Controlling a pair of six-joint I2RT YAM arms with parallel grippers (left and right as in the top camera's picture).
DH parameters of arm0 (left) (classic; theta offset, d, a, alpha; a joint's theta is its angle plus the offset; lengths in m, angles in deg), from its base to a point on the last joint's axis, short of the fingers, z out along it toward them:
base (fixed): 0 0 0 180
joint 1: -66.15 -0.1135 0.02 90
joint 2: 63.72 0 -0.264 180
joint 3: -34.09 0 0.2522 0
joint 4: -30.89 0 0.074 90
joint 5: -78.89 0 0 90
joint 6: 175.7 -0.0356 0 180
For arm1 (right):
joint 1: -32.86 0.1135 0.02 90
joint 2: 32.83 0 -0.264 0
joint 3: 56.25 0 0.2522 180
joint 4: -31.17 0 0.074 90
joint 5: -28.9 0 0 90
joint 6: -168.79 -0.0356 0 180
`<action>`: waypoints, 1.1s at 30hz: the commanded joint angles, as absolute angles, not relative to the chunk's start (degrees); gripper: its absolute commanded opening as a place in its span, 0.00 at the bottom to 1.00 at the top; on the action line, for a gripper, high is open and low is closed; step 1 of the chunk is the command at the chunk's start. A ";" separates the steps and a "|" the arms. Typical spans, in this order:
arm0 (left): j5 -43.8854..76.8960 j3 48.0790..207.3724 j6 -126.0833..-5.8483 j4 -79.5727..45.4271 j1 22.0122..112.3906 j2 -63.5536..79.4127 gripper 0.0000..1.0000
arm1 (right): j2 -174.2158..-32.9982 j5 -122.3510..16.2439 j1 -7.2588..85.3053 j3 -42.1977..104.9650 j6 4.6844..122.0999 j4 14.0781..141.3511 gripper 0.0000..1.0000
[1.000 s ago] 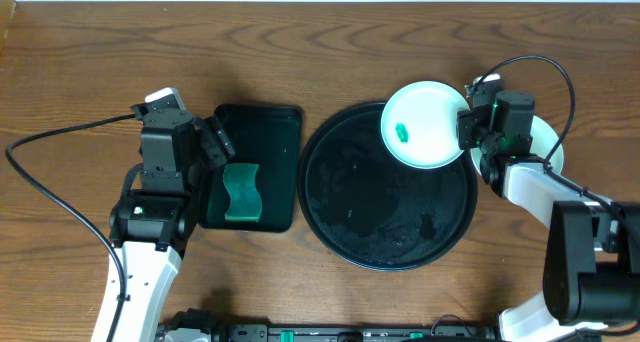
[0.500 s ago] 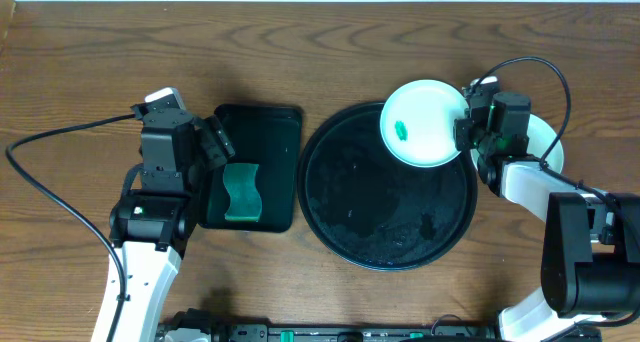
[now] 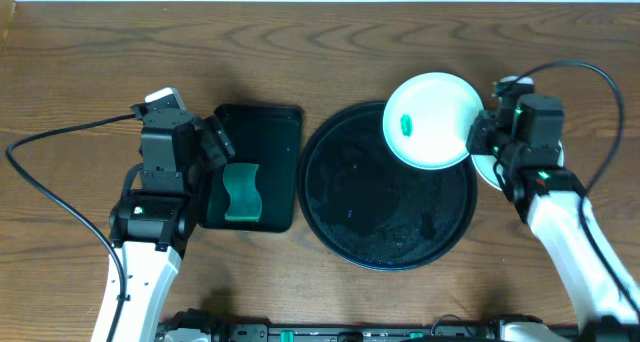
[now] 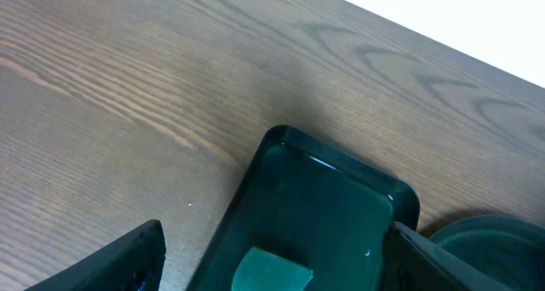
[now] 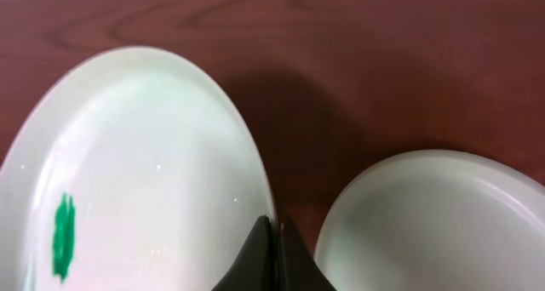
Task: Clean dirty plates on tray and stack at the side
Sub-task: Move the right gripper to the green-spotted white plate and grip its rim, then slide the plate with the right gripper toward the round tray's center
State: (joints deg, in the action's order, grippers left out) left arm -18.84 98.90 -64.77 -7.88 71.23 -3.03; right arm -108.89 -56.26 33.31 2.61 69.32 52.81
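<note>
While the left gripper [image 3: 212,142] hangs over the small rectangular tray [image 3: 260,122] with its fingers spread wide and nothing between them, the right gripper [image 5: 272,233] is pinched tight on the rim of a pale plate [image 3: 430,120]. That plate has a little green smear [image 3: 405,126] on it and sits over the upper right edge of the round black tray [image 3: 390,217], sticking out past the rim. Can't tell if it's lifted clear. A second plate [image 5: 426,223] lies on the wooden table [image 3: 300,42] just beside it, right of the tray. Green sponge [image 3: 241,192] is in the rectangular tray.
</note>
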 commanded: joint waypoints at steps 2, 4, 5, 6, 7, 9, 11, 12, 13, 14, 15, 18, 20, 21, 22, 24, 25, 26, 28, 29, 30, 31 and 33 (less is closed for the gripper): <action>-19.73 99.84 -65.12 -7.66 71.04 -3.05 0.82 | -103.99 -55.67 34.03 3.09 58.87 60.44 0.01; -19.73 99.84 -65.12 -7.66 71.04 -3.05 0.82 | -103.44 -55.80 34.03 3.09 58.89 64.48 0.01; -19.73 99.84 -65.12 -7.66 71.04 -3.05 0.82 | -103.44 -56.12 34.03 3.09 58.87 66.19 0.01; -19.73 99.84 -65.12 -7.66 71.04 -3.05 0.82 | -103.53 -56.34 34.03 3.09 58.87 67.63 0.01; -19.73 99.84 -65.12 -7.66 71.04 -3.05 0.82 | -103.73 -56.54 34.03 3.09 58.89 68.85 0.01; -19.73 99.84 -65.10 -7.66 71.04 -3.05 0.81 | -103.97 -56.58 34.03 3.07 58.87 70.47 0.01; -19.73 99.84 -65.10 -7.66 71.04 -3.05 0.82 | -104.47 -56.56 34.03 3.02 58.23 70.60 0.01; -19.73 99.84 -65.10 -7.66 71.04 -3.05 0.82 | -104.78 -56.56 34.03 3.02 57.86 70.62 0.01; -19.73 99.84 -65.12 -7.66 71.04 -3.05 0.82 | -105.10 -56.58 34.03 2.98 57.77 70.67 0.02; -19.73 99.84 -65.10 -7.66 71.04 -3.05 0.82 | -105.50 -56.80 34.03 2.89 57.75 70.64 0.01; -19.73 99.84 -65.12 -7.66 71.04 -3.05 0.82 | -105.96 -57.04 34.03 2.72 57.49 70.51 0.02; -19.73 99.84 -65.12 -7.66 71.04 -3.05 0.82 | -108.16 -57.15 34.05 2.26 53.71 69.99 0.02; -19.73 99.84 -65.12 -7.66 71.04 -3.05 0.82 | -110.31 -57.17 34.07 2.15 51.98 69.46 0.02; -19.73 99.84 -65.12 -7.66 71.04 -3.05 0.82 | -111.38 -57.17 34.07 2.15 51.98 69.07 0.01; -19.73 99.84 -65.12 -7.66 71.04 -3.05 0.82 | -112.47 -57.13 34.07 2.15 51.83 68.57 0.01; -19.73 99.84 -65.10 -7.66 71.04 -3.05 0.82 | -114.66 -56.61 34.07 2.15 50.72 68.00 0.02; -19.73 99.84 -65.10 -7.66 71.04 -3.05 0.82 | -115.62 -56.21 34.09 2.15 50.32 67.69 0.02; -19.73 99.84 -65.10 -7.66 71.04 -3.05 0.82 | -116.45 -56.02 34.09 2.15 49.97 67.34 0.02; -19.73 99.84 -65.10 -7.66 71.04 -3.05 0.82 | -118.02 -56.08 34.09 2.15 49.86 66.47 0.01; -19.73 99.84 -65.10 -7.66 71.04 -3.05 0.82 | -118.61 -56.06 34.09 2.15 49.84 66.12 0.02; -19.73 99.84 -65.12 -7.66 71.04 -3.05 0.82 | -119.31 -55.84 34.09 2.15 49.84 65.73 0.02; -19.73 99.84 -65.12 -7.66 71.04 -3.05 0.82 | -119.73 -55.36 34.09 2.15 49.84 65.42 0.02; -19.73 99.84 -65.10 -7.66 71.04 -3.05 0.82 | -120.69 -53.50 34.12 2.15 49.86 64.81 0.01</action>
